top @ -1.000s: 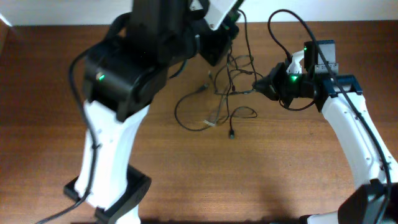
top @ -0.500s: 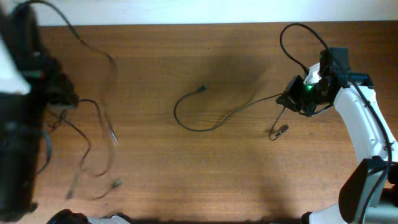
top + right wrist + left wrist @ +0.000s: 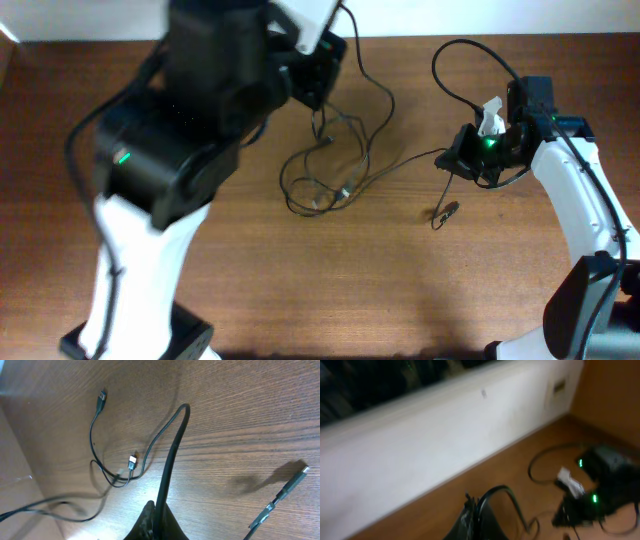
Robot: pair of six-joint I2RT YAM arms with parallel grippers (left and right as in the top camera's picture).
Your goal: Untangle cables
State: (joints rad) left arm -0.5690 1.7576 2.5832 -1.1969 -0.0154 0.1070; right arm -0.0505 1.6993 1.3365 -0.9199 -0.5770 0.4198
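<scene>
Several thin black cables (image 3: 345, 185) lie in a loose tangle on the wooden table (image 3: 330, 290) at centre. My left gripper (image 3: 318, 82) is raised near the back edge and shut on cable strands that hang down into the tangle; the left wrist view shows its jaws (image 3: 476, 512) closed on a looping black cord (image 3: 512, 497). My right gripper (image 3: 452, 163) is shut on one cable (image 3: 400, 165) running left to the tangle. In the right wrist view (image 3: 156, 510) this cord (image 3: 172, 455) arches up from the jaws. A plug end (image 3: 446, 211) dangles below it.
My left arm's bulky black and white body (image 3: 170, 170) covers the left half of the table in the overhead view. A thick black arm cable (image 3: 470, 55) loops above the right wrist. A white wall (image 3: 420, 445) runs along the table's back edge. Loose plug ends (image 3: 132, 460) lie on the wood.
My left arm has swung back from the far left to the back centre, bringing its cables over the loop on the table. My right gripper has shifted slightly right, still holding its cable.
</scene>
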